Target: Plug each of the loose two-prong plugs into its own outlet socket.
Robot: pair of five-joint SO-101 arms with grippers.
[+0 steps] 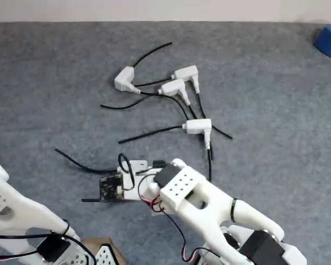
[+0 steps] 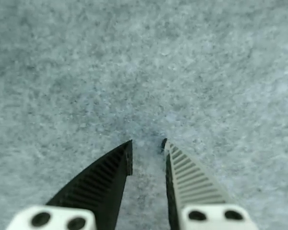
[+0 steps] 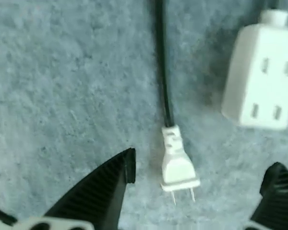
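Observation:
A white two-prong plug (image 3: 177, 167) on a black cord (image 3: 162, 62) lies flat on the grey carpet, prongs toward the camera. My right gripper (image 3: 201, 179) is open and hovers over it, one black finger on each side, touching nothing. A white outlet block (image 3: 263, 76) with slot pairs lies just beyond. In the high view, my right arm (image 1: 182, 190) leans over a white piece (image 1: 137, 165) near the table's front middle. Several white socket blocks (image 1: 198, 126) (image 1: 124, 79) with cords lie farther back. My left gripper (image 2: 147, 143) is down at the bare carpet, fingers almost together, holding nothing.
Black cords (image 1: 149, 132) trail across the carpet between the blocks. A blue container (image 1: 330, 41) sits at the back right corner. My left arm (image 1: 11, 204) stands at the front left, beside a brown object (image 1: 96, 243).

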